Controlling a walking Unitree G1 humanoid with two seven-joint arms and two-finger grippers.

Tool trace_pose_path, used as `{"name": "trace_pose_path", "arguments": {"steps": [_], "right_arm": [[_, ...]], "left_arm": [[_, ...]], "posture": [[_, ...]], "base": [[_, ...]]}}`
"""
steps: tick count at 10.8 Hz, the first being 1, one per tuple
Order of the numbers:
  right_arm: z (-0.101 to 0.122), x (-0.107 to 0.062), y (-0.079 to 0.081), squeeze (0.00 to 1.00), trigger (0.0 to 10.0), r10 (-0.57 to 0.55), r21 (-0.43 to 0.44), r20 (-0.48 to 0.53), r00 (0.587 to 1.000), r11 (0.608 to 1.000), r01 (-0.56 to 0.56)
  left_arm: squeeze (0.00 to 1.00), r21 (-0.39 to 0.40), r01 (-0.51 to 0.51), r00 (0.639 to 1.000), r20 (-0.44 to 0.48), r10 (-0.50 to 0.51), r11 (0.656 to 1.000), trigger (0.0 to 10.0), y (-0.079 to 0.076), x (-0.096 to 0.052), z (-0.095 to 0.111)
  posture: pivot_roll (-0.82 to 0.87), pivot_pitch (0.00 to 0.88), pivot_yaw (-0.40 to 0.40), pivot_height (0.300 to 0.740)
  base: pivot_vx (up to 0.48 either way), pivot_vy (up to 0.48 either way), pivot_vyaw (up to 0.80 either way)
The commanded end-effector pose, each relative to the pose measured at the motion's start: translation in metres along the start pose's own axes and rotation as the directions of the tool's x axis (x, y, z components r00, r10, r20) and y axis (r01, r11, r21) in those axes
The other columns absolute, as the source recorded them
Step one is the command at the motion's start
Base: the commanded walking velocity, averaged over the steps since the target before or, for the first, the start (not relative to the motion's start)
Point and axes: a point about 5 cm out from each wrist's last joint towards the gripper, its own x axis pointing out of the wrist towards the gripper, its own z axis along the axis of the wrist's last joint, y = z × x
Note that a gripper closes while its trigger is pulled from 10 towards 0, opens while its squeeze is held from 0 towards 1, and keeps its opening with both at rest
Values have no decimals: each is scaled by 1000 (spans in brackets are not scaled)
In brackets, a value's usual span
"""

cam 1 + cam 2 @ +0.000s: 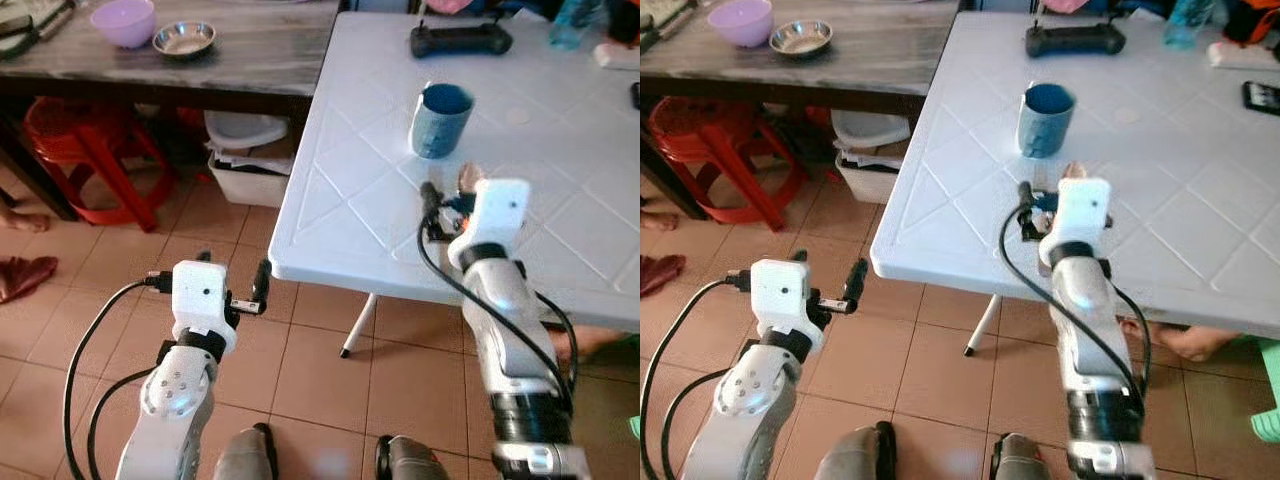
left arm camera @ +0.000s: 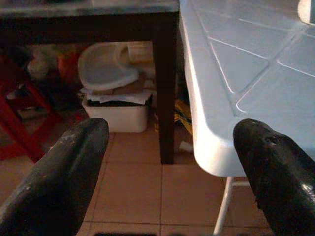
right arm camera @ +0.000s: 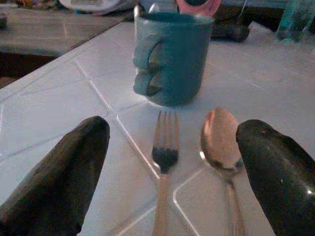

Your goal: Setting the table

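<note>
Low in the left eye view, the left gripper (image 1: 262, 285) hangs over the tiled floor just off the corner of the white moulded table (image 1: 330, 230), while the right gripper (image 1: 447, 195) sits above the tabletop just short of the blue mug (image 1: 440, 120), its fingers largely hidden behind the wrist. From the left wrist, both black fingers (image 2: 64, 172) stand wide apart with nothing between them, framing the table's rounded corner. From the right wrist, the fingers (image 3: 64, 172) are spread wide and empty, and between them lie a metal fork (image 3: 163, 162) and a shiny spoon (image 3: 221, 142) side by side, perhaps just short of touching the glossy, handled mug beyond.
</note>
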Motion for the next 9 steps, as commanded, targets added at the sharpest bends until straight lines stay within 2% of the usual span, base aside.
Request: {"name": "trace_pose_path", "arguments": {"steps": [1, 4, 5, 6, 7, 9], "right_arm": [[-3, 2, 2, 0, 10000, -3, 19, -33, 999, 1000, 4], [-9, 6, 9, 0, 10000, -1, 46, -103, 995, 999, 6], [-12, 8, 9, 0, 9294, -2, 50, -130, 991, 999, 8], [-20, 7, 8, 0, 2980, -2, 72, -184, 983, 997, 16], [-22, 7, 6, 0, 0, -8, 67, -199, 980, 997, 22], [-25, 11, 1, 0, 0, 21, 65, -245, 969, 998, -5]], "left_arm": [[0, 5, 2, 1000, -2, -2, 1000, 10000, 1, -3, 2], [0, -7, 26, 1000, -13, -26, 1000, 10000, -1, -5, 4], [0, -18, 65, 998, -13, -65, 998, 10000, -4, -7, 4], [0, -16, 85, 996, -15, -85, 996, 10000, -6, -10, 4], [0, -16, 85, 996, -17, -85, 996, 10000, -6, -10, 4], [0, -17, 92, 995, -20, -93, 996, 10000, -6, -10, 4]], "posture": [[84, 221, 55, 740], [96, 246, 52, 740], [98, 249, 50, 740], [100, 249, 50, 740], [102, 249, 50, 740], [98, 246, 51, 740]], "base": [[0, 0, 0], [0, 0, 0], [0, 0, 0], [0, 0, 0], [0, 0, 0], [0, 0, 0]]}}
